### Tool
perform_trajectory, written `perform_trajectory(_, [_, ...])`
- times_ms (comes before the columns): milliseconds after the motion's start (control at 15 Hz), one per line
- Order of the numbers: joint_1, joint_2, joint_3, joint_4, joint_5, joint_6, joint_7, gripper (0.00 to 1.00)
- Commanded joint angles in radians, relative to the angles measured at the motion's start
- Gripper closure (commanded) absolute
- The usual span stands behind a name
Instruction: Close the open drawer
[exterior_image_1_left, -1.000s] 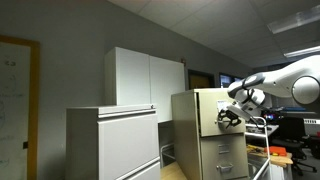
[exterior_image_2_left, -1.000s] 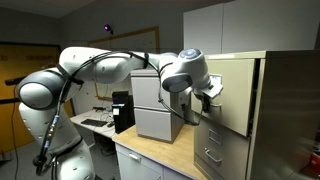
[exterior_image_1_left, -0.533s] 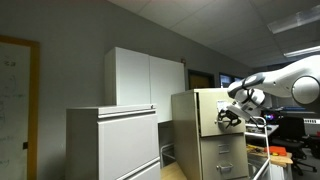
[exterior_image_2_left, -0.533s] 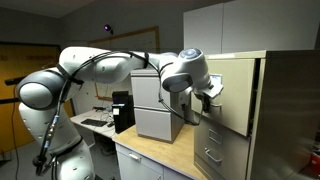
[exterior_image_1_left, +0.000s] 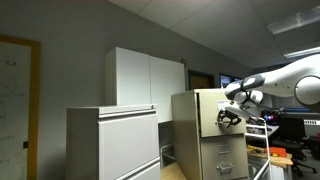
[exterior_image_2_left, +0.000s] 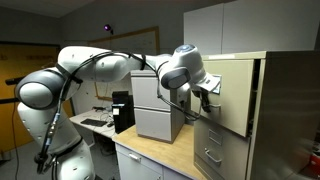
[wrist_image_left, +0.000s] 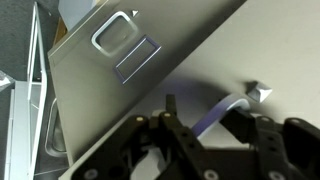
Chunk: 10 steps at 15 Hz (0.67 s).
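Note:
The open drawer (exterior_image_1_left: 226, 112) is the top drawer of the narrow beige filing cabinet and stands pulled out; it also shows in an exterior view (exterior_image_2_left: 234, 94). In the wrist view its flat front (wrist_image_left: 130, 95) fills the right and lower part of the frame, with a curved metal handle (wrist_image_left: 226, 107). My gripper (wrist_image_left: 205, 135) is open, its two dark fingers astride the handle and close to the front. It sits at the drawer front in both exterior views (exterior_image_1_left: 231, 116) (exterior_image_2_left: 209, 93).
A wide light-grey cabinet (exterior_image_1_left: 112, 142) stands beside the beige one, with tall white cupboards (exterior_image_1_left: 145, 78) behind. Lower drawers (exterior_image_2_left: 213, 143) sit shut under the open one. A grey drawer unit (exterior_image_2_left: 157, 110) and a desk with equipment (exterior_image_2_left: 118, 112) lie behind my arm.
My wrist has turned slightly at the drawer front. The drawer itself looks unmoved.

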Motion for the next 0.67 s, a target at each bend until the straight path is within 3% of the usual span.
perform_trajectory(0, [-0.001, 0.003, -0.002, 0.006, 0.002, -0.003, -0.001, 0.50])
perform_trajectory(400, [0.001, 0.003, -0.002, 0.006, 0.003, -0.004, -0.003, 0.50])
perform_trajectory(467, [0.001, 0.003, -0.002, 0.006, 0.003, -0.004, -0.003, 0.25])
perform_trajectory(600, [0.001, 0.005, -0.003, 0.009, 0.005, -0.002, -0.002, 0.25])
